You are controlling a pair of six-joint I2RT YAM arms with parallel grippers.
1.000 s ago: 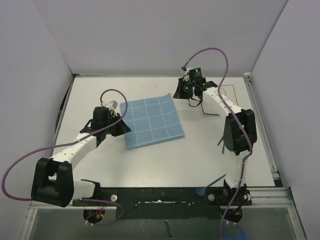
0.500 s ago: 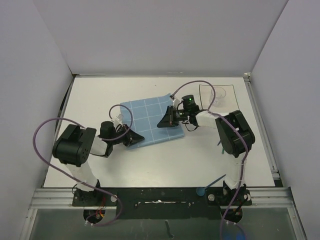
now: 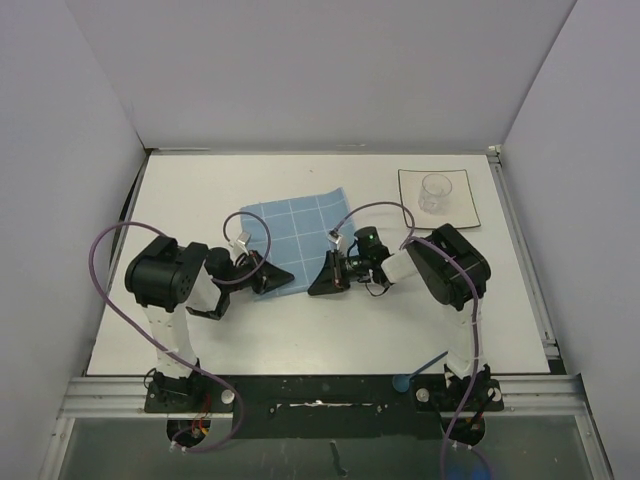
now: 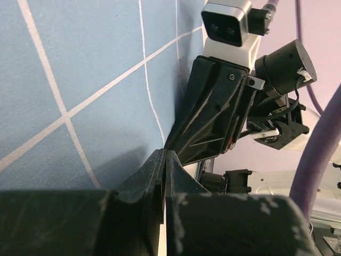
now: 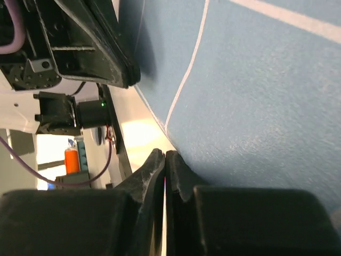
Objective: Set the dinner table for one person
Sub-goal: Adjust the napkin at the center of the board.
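Note:
The white dinner table [image 3: 300, 330] bears a blue grid-patterned placemat [image 3: 295, 232] at its middle. Both arms are folded low, and their grippers point at each other along the mat's near edge. My left gripper [image 3: 290, 276] is shut, its tips [image 4: 164, 154] at the edge of the mat [image 4: 80, 80]. My right gripper [image 3: 313, 287] is shut, its tips [image 5: 164, 153] where the mat [image 5: 256, 96] ends. Nothing shows between either pair of jaws. A square white dark-rimmed plate [image 3: 466, 206] with a clear glass [image 3: 434, 193] on it sits at the far right.
White walls close in the table on the left, back and right. A black panel [image 3: 320, 405] runs along the near edge between the arm bases. Purple cables [image 3: 105, 260] loop beside both arms.
My right arm has come back from the mat's far right corner and folded down to the mat's near edge. My left arm has folded in. The mat, plate and glass have not moved.

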